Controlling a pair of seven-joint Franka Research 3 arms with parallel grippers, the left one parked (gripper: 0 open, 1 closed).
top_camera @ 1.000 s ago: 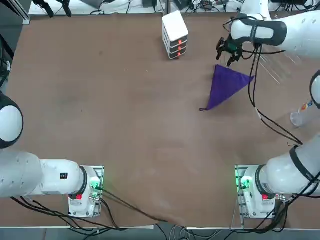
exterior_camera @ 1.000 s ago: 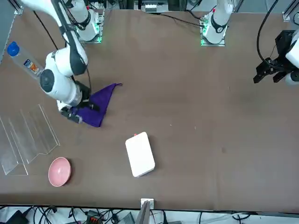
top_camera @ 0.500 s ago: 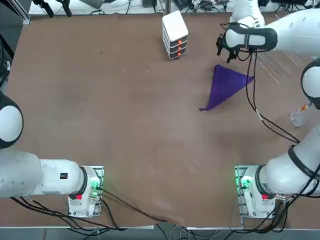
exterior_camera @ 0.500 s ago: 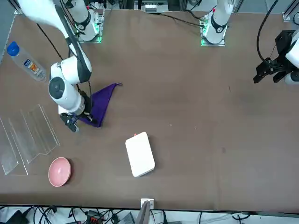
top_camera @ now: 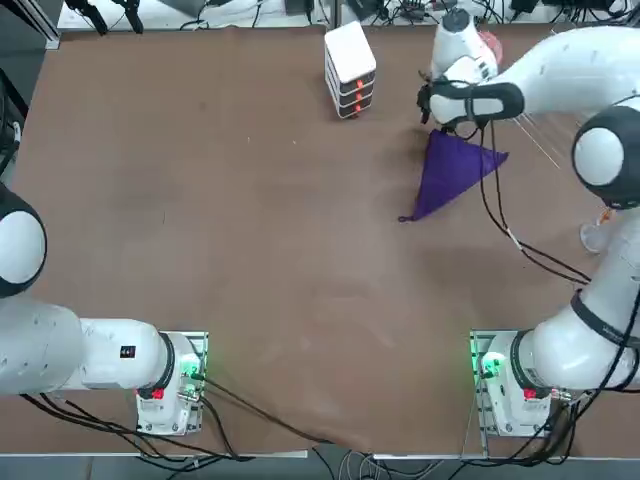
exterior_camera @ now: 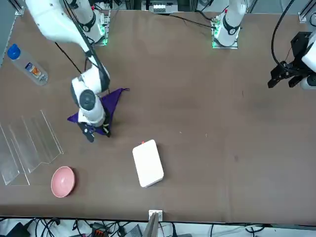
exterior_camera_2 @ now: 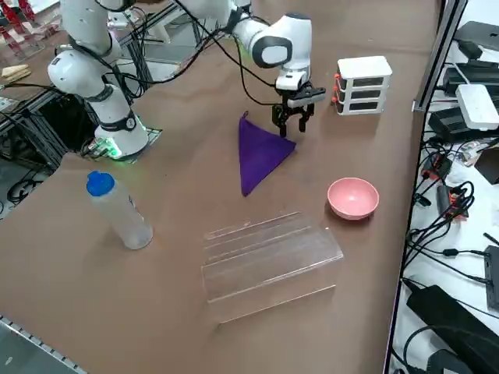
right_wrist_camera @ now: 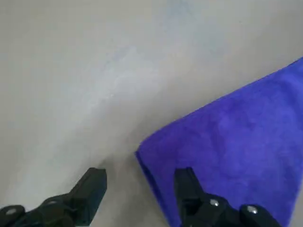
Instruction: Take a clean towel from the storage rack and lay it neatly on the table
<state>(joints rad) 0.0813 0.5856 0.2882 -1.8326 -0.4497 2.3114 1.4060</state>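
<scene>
A: Where is the right end effector (right_wrist_camera: pixel 139 182), and how do its fingers stand?

B: It points down at the table (top_camera: pixel 250 230), right at a corner of the towel (top_camera: pixel 452 172). The two fingers (right_wrist_camera: pixel 92 187) are spread apart and hold nothing. In the wrist view one finger is over bare table and the other over the towel's edge, with the corner between them. Whether the tips touch the cloth I cannot tell.

A: And the towel itself?

B: It is purple and lies on the table folded into a triangle. In the top view the end effector (top_camera: pixel 432 103) is at the towel's 11 o'clock corner, and the long thin point runs off toward 7 o'clock. None of it is on the rack.

A: Where is the rack (exterior_camera_2: pixel 269 253)?

B: It is clear plastic with slanted bars, and nothing sits in its slots. In the side view it lies at about 6 o'clock from the towel (exterior_camera_2: pixel 261 154), apart from it.

A: Any other containers?

B: A pink bowl (exterior_camera_2: pixel 353 197) with nothing in it stands at 4 o'clock from the towel in that view, just beside the rack's far end. A plastic bottle (exterior_camera_2: pixel 118 209) with a blue cap stands upright at 8 o'clock, well apart; I cannot tell its contents. A white stacked box (top_camera: pixel 350 70) with orange marks sits at 10 o'clock from the towel in the top view, near the end effector.
</scene>
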